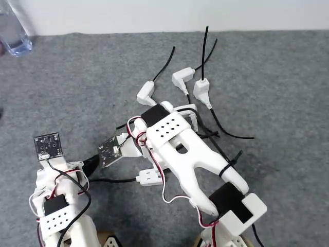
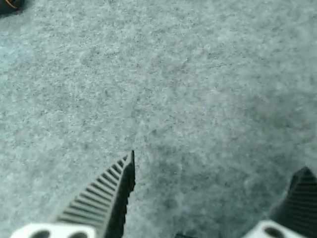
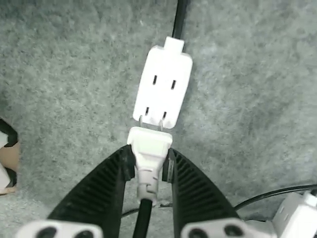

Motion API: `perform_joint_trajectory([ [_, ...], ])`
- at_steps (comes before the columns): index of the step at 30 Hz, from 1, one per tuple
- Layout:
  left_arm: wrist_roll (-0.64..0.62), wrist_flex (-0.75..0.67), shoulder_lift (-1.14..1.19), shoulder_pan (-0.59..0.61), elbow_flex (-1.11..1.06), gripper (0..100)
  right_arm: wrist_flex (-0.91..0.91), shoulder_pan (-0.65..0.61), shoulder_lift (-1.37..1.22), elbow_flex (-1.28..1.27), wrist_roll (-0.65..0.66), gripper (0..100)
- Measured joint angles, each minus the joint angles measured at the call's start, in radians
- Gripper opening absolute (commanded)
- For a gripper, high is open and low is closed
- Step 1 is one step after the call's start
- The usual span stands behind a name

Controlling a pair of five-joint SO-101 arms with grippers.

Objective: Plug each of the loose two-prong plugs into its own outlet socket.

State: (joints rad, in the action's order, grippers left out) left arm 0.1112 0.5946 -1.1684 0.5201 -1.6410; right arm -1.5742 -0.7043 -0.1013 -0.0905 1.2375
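Grey felt surface [image 1: 267, 77] fills the high view, with a white wall [image 1: 154, 15] as a strip along the top edge and a clear plastic container [image 1: 13, 31] in the upper left corner. The white right arm [image 1: 190, 149] lies from the lower right toward frame centre; the white left arm [image 1: 61, 206] sits in the lower left. The right gripper [image 3: 149, 157] is closed on a white two-prong plug [image 3: 148, 143], its black ribbed fingers [image 3: 109, 183] pressing both flanks of the plug body, with the plug's black cord running back between them. The plug's two metal prongs [image 3: 161, 124] are bare and meet the near end of a white outlet block [image 3: 164, 91], which lies flat on the felt with two pairs of slots facing up and its own black cord leaving the far end. Plug body and block are just apart; I cannot tell whether the prong tips enter a socket. The left gripper [image 2: 218, 163] is spread wide over bare felt, holding nothing. Three white corded connectors [image 1: 182, 78] lie near one another at upper centre of the high view, beyond the right arm, black cords trailing toward the wall; I cannot tell whether they are plugs or sockets.
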Motion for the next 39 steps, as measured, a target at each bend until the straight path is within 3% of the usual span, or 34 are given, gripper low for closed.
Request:
perform_joint_trajectory([
  [39,0.0,0.0,0.0,0.0,0.0,45,0.034,0.026,-0.187,0.021,0.032,0.8],
])
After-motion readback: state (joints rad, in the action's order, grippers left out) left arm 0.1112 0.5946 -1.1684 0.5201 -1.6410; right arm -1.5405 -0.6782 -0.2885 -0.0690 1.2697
